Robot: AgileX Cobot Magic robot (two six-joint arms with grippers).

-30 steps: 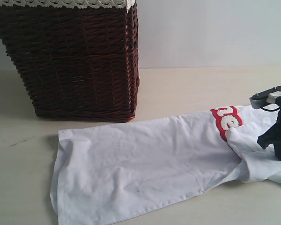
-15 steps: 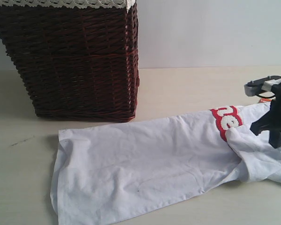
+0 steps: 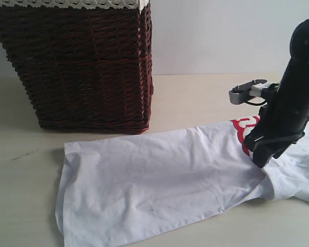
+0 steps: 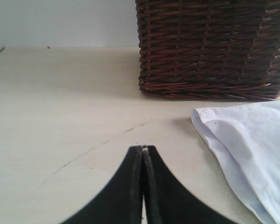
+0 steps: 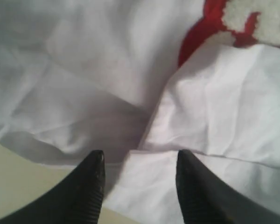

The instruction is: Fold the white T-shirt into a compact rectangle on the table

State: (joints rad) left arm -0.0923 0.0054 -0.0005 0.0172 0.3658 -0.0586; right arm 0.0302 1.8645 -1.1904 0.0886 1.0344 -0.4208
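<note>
Right tool [image 5: 140, 156] hangs low over the white T-shirt [image 3: 154, 180], its two ribbed fingers parted to a middling gap with nothing pinched between them. Left tool [image 4: 143, 148] has its fingers pressed together, empty, above bare table [image 4: 60, 102] near one corner of the shirt and not touching it.

The table carries everything. A dark wicker basket [image 3: 82, 67] with a lace-trimmed liner [image 3: 67, 4] stands at the back, near the shirt but apart from it. The shirt lies flat in front as one long, slanted band. One end is near the basket, and the other is under the right tool, where a flap is doubled over the chest print.

As I judge it, the garment is already narrowed lengthwise, so the side folds seem about done, though the flap end is rumpled. The crosswise folds that would shorten the band into a compact rectangle are not yet made.

Fuzzy white lettering [image 5: 256, 18] outlined in red shows only in part, and no word can be read. No brand or label is visible.
</note>
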